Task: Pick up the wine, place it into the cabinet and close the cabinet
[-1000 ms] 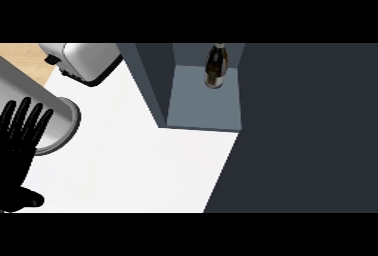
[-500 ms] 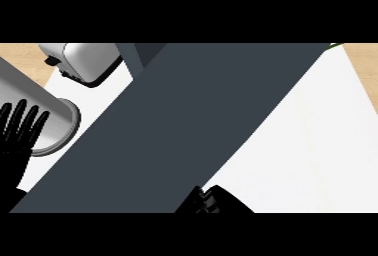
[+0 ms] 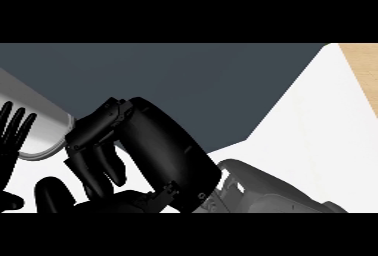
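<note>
Slate-grey cabinet panel (image 3: 184, 80) fills the upper part of the head view, running from the left edge almost to the right, and its lower edge slants down towards the middle. Below and to the right of it lies the white counter (image 3: 317, 145). A pale wooden strip (image 3: 363, 62) shows in the top right corner.

The right hand (image 3: 159, 155) is black and very large in the middle of the view. Its back is turned to the camera and it overlaps the lower edge of the cabinet panel. Its grey forearm (image 3: 273, 197) comes in from the lower right. I cannot tell whether this hand is clenched, released or grasping anything, as its own bulk hides the inner side.

The left hand (image 3: 13, 137) rests at the left edge, relaxed and holding nothing, its fingers straight and pointing up. Just beside it, partly behind the fingers, is a silvery rounded vessel (image 3: 40, 132) with a paler rim, and the right hand covers that vessel's right end.

The wine shows nowhere in this view, so I cannot tell where it lies.
</note>
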`<state>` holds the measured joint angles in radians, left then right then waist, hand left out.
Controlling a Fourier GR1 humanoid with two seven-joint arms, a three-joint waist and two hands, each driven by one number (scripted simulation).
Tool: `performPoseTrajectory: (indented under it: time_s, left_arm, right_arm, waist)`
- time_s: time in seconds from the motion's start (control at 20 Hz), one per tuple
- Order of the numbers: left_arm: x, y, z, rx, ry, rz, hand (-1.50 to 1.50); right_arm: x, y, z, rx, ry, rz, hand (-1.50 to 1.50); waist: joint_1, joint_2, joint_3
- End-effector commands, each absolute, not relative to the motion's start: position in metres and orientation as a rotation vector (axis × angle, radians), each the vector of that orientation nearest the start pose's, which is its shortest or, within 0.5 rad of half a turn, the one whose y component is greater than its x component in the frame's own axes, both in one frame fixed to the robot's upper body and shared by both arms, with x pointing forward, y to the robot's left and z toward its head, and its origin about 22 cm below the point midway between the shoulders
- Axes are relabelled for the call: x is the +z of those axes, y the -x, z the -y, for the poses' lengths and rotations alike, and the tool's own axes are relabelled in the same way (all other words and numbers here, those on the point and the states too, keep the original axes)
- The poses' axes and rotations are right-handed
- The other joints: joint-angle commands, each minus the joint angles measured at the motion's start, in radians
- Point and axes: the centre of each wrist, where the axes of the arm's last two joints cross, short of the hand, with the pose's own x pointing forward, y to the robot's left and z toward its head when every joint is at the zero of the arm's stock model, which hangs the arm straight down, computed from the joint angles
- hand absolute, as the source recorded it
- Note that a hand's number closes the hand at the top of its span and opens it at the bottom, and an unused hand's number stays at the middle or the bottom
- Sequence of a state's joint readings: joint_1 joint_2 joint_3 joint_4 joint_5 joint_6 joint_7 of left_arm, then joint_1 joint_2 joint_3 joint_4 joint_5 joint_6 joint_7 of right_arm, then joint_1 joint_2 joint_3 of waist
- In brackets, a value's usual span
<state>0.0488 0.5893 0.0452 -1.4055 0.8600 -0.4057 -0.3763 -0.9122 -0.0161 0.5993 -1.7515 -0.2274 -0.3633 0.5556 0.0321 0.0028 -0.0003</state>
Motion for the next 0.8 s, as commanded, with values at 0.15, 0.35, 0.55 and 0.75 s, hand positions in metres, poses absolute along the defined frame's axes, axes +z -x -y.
performPoseTrajectory:
  time_s: [0.15,0.35,0.55,0.75]
  left_arm:
    - [0.023,-0.217,-0.41,0.145,0.396,1.849,-1.5]
    - [0.012,-0.22,-0.397,0.139,0.404,1.843,-1.5]
    - [0.017,-0.222,-0.395,0.129,0.376,1.868,-1.5]
    - [0.031,-0.233,-0.383,0.135,0.387,1.861,-1.5]
  right_arm:
    - [0.252,-0.282,0.002,0.549,-0.603,1.71,1.5]
    - [0.213,-0.32,0.023,0.452,-0.579,1.699,1.5]
    - [0.193,-0.33,0.029,0.472,-0.506,1.688,1.5]
    - [0.185,-0.348,0.033,0.469,-0.464,1.701,1.5]
  waist:
    - [-0.016,-0.002,0.0]
    - [-0.019,0.001,0.0]
    - [-0.023,-0.001,0.0]
    - [-0.021,-0.001,0.0]
